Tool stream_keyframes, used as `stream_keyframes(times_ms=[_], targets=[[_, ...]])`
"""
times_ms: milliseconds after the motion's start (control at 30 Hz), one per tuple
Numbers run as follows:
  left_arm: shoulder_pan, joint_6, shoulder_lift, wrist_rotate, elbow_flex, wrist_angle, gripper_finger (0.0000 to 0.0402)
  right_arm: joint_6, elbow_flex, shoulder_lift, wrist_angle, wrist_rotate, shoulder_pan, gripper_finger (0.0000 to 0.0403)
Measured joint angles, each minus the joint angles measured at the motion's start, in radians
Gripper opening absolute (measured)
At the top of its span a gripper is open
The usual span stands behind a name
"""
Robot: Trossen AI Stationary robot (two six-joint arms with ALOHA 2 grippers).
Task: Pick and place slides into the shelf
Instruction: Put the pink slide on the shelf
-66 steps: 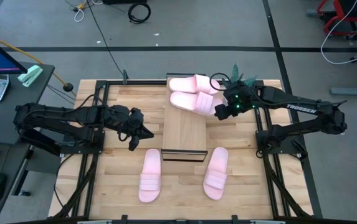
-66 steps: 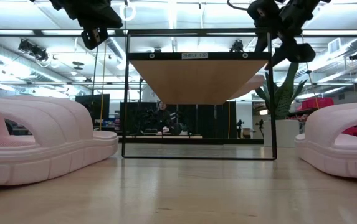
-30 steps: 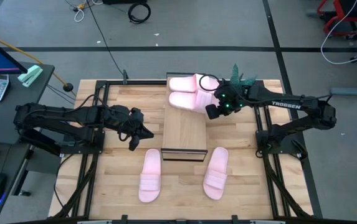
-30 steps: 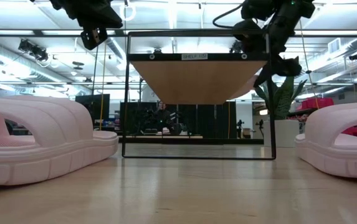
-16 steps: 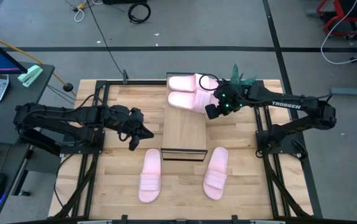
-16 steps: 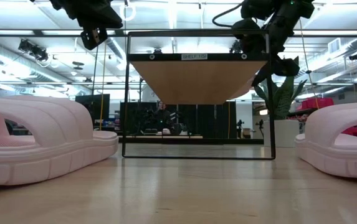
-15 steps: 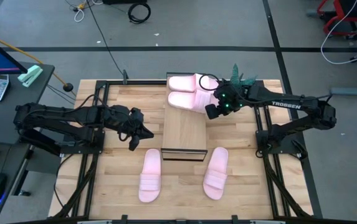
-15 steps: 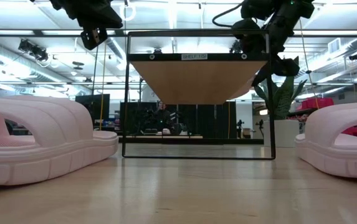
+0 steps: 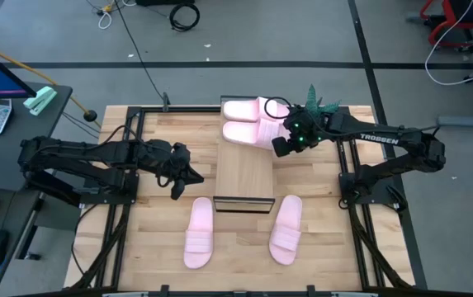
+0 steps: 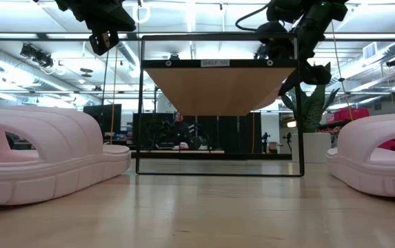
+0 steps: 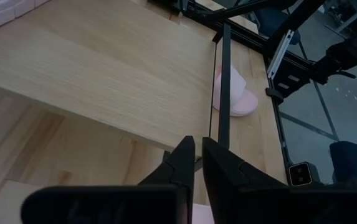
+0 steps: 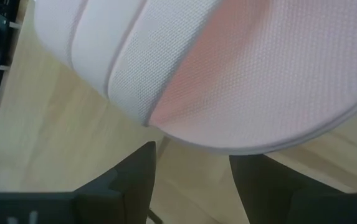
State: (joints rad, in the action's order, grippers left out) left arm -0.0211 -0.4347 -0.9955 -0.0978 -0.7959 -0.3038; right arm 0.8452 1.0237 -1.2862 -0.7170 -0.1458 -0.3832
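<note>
— Movement since a couple of seconds ago: what is noted?

— The right gripper (image 9: 281, 147) has been shifted slightly down and inward at the edge of the nearer of the two pale pink foam slide sandals on the far end (image 9: 248, 134) of the long narrow light-wood shelf on its thin black frame. Over the last second it has been held there. The other shelved slide (image 9: 246, 110) lies just behind, touching the first. It is judged that the pair is being released or nudged square, so half of the task appears done.

— And the right fingers?

— They are spread wide in the right wrist view, with the slide's curved pink edge (image 12: 240, 81) seen just beyond them. Nothing is clamped between them; whether a fingertip (image 12: 138, 171) touches the foam cannot be told.

— The left side?

— The left gripper (image 11: 194, 163) is kept waiting over the tabletop left of the shelf, its fingers nearly closed with only a thin gap, and nothing is held.

— What is left?

— Two slides lie on the butcher-block table (image 9: 158, 124) in front of the shelf, one at the near left (image 9: 198, 233), one at the near right (image 9: 285, 228), well apart. Both are yet to be lifted.
</note>
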Motion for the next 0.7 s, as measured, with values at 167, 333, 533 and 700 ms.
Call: stream_keyframes(times_ms=[167, 333, 533, 700], targets=[[0.000, 0.000, 0.000, 0.000, 0.000, 0.000, 0.0038, 0.026, 0.000, 0.017, 0.000, 0.002, 0.000, 0.0210], [0.000, 0.000, 0.000, 0.000, 0.000, 0.000, 0.0038, 0.036, 0.000, 0.035, -0.005, 0.006, -0.001, 0.0210], [0.000, 0.000, 0.000, 0.000, 0.000, -0.001, 0.0036, 0.045, 0.000, 0.070, -0.077, -0.018, 0.021, 0.0210], [0.000, -0.001, 0.000, 0.000, 0.000, -0.001, 0.0041, 0.050, 0.000, 0.122, -0.110, -0.009, 0.021, 0.0210]])
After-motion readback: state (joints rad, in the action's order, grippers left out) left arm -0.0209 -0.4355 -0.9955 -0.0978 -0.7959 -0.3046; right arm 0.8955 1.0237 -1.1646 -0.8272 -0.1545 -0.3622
